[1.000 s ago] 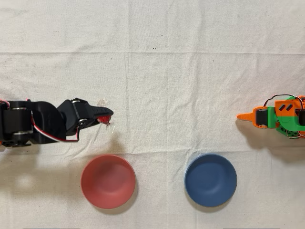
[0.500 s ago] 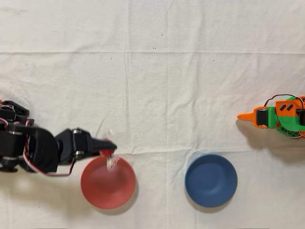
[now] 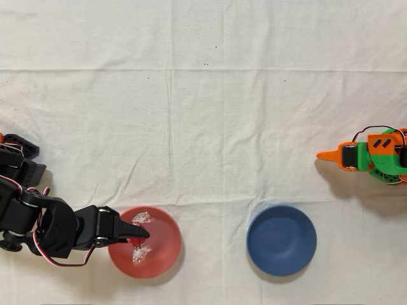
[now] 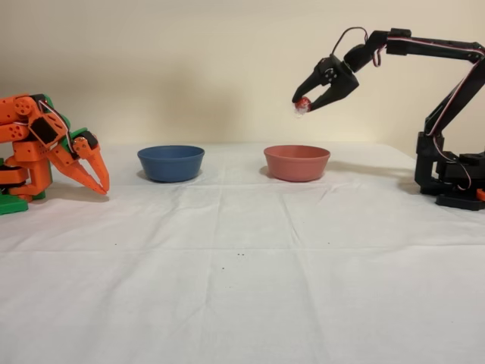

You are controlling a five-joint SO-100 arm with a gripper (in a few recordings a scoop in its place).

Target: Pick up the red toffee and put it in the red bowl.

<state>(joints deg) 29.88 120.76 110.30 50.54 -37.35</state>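
Observation:
The red toffee (image 4: 302, 104) hangs in the air well above the red bowl (image 4: 296, 162), pinched at the tip of my black gripper (image 4: 303, 103), which is shut on it. From overhead, the gripper (image 3: 137, 234) reaches in from the left over the red bowl (image 3: 162, 241), and the red toffee (image 3: 135, 239) shows red foil between the fingertips with clear crinkled wrapper ends sticking out above and below them. The bowl stands at the lower left of the overhead view.
A dark blue bowl (image 3: 281, 239) of the same size stands to the right of the red one in the overhead view. The idle orange arm (image 3: 367, 154) rests at the far right edge. A white cloth (image 3: 203, 114) covers the table.
My arm has swung from the open cloth toward the picture's bottom, carrying the toffee from beyond the bowl's far rim to over its inside.

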